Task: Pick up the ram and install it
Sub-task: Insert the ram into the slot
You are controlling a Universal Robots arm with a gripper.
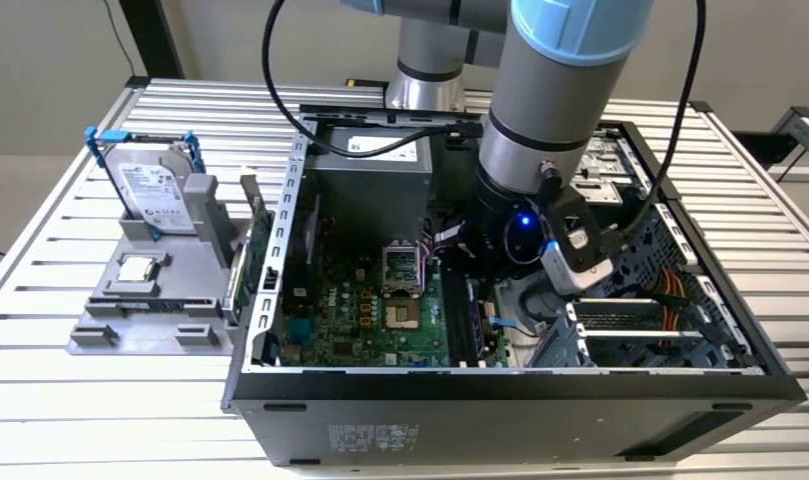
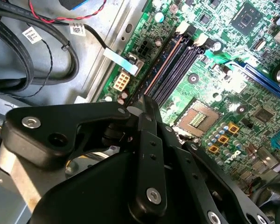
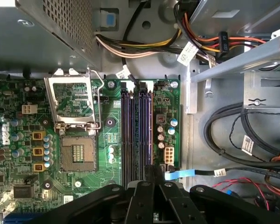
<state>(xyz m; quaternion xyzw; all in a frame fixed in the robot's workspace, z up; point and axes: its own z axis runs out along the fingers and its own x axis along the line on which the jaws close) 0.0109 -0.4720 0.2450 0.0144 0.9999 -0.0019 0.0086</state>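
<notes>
An open computer case (image 1: 511, 385) rests on a slatted metal table (image 1: 57, 400), its green motherboard (image 1: 364, 320) exposing an empty CPU socket (image 3: 77, 154), while a grey fixture (image 1: 144, 300) at the exterior view's left holds a blue-framed hard drive (image 1: 151, 190).

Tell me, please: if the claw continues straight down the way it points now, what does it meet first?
Most likely the row of long dark memory slots on the green motherboard; the claw hangs directly over their end. Depth is unclear, so this is a judgement.
</notes>
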